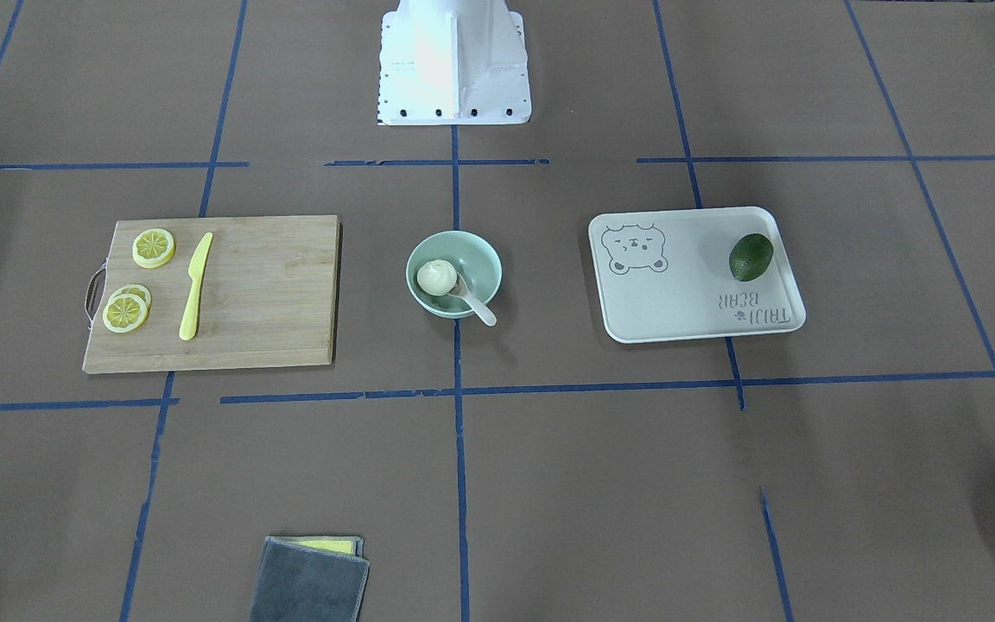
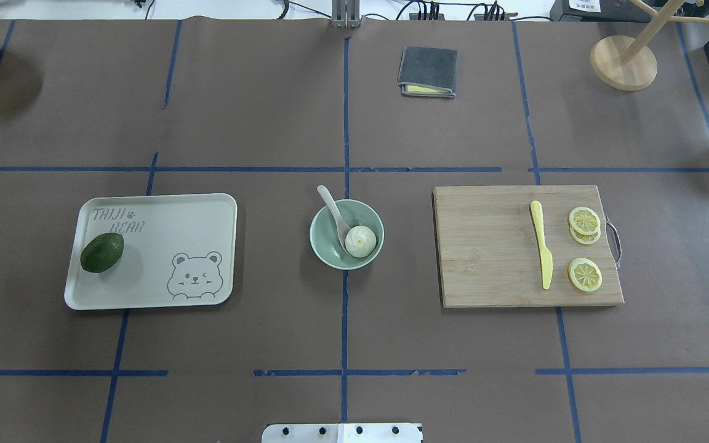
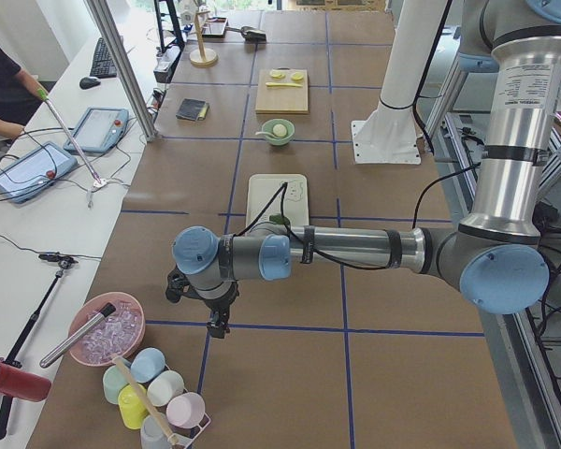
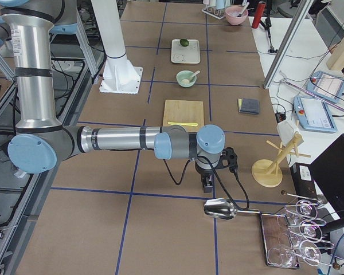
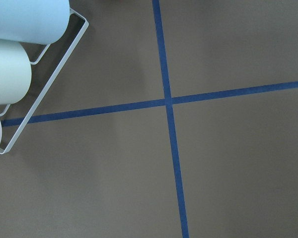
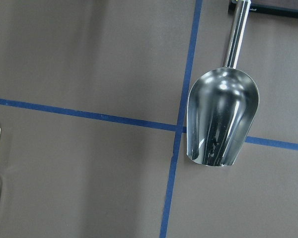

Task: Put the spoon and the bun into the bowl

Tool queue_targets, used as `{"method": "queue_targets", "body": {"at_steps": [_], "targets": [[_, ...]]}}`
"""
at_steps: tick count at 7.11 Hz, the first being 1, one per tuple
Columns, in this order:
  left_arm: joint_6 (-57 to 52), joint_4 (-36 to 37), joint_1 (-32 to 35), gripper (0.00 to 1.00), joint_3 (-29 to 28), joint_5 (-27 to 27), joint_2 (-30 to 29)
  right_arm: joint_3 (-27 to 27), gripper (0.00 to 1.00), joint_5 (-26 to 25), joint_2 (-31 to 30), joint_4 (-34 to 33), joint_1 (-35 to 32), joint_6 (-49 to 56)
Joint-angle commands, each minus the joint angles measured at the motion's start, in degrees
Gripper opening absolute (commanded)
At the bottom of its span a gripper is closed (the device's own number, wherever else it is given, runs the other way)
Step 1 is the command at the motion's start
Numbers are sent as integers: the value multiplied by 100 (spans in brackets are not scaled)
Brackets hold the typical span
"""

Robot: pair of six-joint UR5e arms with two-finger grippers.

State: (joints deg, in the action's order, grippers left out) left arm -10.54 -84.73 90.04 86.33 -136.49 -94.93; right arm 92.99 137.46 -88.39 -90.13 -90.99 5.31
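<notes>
Bun (image 2: 360, 240) and spoon (image 2: 336, 216) in bowl (image 2: 325, 247), 1 avocado (image 2: 101, 252) on bear tray (image 2: 164, 231)

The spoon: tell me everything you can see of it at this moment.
The spoon is small and off-white and looks like smooth plastic, with an oval scoop and a short, slightly curved handle. It lies tilted in the pale green bowl. The scoop is down inside, seemingly touching the white bun. The handle leans on the rim and sticks out past it, on the side away from the robot.
</notes>
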Motion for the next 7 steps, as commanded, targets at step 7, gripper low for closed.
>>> {"method": "queue_targets", "body": {"at_steps": [7], "targets": [[17, 0, 111, 100, 41, 0, 1, -18, 100, 9, -65, 4, -121, -13]]}}
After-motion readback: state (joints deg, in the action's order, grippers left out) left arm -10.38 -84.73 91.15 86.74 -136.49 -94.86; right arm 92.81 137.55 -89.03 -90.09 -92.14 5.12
